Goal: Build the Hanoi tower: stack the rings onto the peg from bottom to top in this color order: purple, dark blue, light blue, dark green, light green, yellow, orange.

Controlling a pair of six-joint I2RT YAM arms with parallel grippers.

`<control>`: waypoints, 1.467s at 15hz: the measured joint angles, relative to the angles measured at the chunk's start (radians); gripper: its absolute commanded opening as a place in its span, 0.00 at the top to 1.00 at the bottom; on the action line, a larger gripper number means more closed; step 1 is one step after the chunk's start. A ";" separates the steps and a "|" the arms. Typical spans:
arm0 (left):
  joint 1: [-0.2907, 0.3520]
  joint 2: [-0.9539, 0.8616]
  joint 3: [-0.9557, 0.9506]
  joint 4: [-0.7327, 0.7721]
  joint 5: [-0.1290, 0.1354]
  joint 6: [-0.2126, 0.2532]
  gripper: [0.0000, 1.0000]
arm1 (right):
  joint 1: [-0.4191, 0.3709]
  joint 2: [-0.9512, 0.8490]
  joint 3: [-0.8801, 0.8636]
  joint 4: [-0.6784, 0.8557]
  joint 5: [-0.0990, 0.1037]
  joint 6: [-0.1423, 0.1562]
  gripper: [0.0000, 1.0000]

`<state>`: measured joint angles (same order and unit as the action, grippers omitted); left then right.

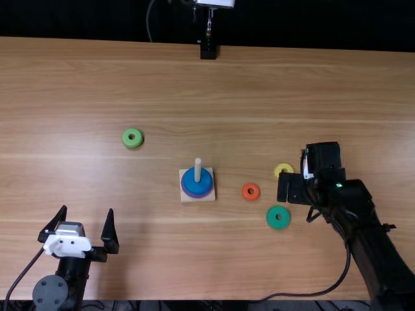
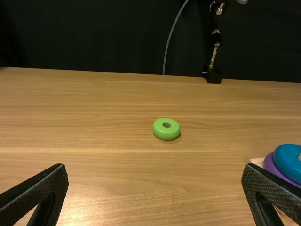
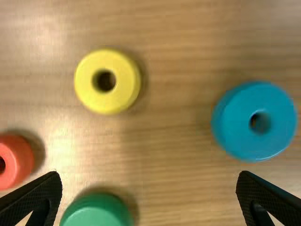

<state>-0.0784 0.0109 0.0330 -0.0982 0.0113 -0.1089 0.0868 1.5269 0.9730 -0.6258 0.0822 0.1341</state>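
My left gripper [image 1: 87, 211] stands open at the table's near left; in its wrist view the left gripper [image 2: 154, 172] has nothing between its fingers. On the wooden base [image 1: 198, 199], a purple ring [image 1: 197, 195] lies under a dark blue ring [image 1: 196, 184] around the upright peg [image 1: 198, 170]. My right gripper [image 1: 292, 188] is right of the peg, above the table; in its wrist view the right gripper [image 3: 148, 178] is open, holding nothing. Before it lie the light blue ring [image 3: 254, 121], yellow ring [image 3: 107, 81], orange ring [image 3: 14, 161] and dark green ring [image 3: 97, 212]. The light green ring [image 1: 132, 138] lies back left.
A black stand [image 1: 208, 50] is at the far edge of the table [image 1: 292, 84]. The right arm's cable loops over the near right part of the tabletop.
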 measured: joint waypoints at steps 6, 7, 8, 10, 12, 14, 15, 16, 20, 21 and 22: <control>0.000 0.000 0.000 0.000 0.000 0.000 0.00 | -0.149 0.002 0.070 0.028 0.004 -0.058 0.00; 0.000 0.000 0.000 0.000 0.000 0.000 0.00 | -0.156 0.008 0.079 0.031 0.007 -0.079 0.00; 0.000 0.000 0.000 0.000 0.000 0.000 0.00 | -0.161 0.020 0.082 0.032 0.008 -0.099 0.00; 0.000 0.000 0.000 0.000 0.000 0.000 0.00 | -0.182 0.047 0.082 0.033 0.009 -0.138 0.00; 0.000 0.000 0.000 0.000 0.000 0.000 0.00 | -0.198 0.085 0.082 0.034 0.011 -0.163 0.00; 0.000 0.000 0.000 0.000 0.000 0.000 0.00 | -0.225 0.110 0.082 0.035 0.013 -0.178 0.00; 0.000 0.000 0.000 0.000 0.000 0.000 0.00 | -0.232 0.117 0.082 0.041 0.013 -0.183 0.00; 0.000 0.000 0.000 0.000 0.000 0.000 0.00 | -0.234 0.130 0.082 0.047 0.015 -0.187 0.00; 0.000 0.000 0.000 0.000 0.000 0.000 0.00 | -0.238 0.170 0.082 0.046 0.014 -0.190 0.00; 0.000 0.000 0.000 0.000 0.000 0.000 0.00 | -0.238 0.176 0.082 0.046 0.015 -0.192 0.00; 0.000 0.000 0.000 0.000 0.000 0.000 0.00 | -0.238 0.184 0.082 0.046 0.014 -0.192 0.00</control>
<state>-0.0788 0.0109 0.0330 -0.0982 0.0109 -0.1089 -0.1516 1.7107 1.0546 -0.5797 0.0967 -0.0582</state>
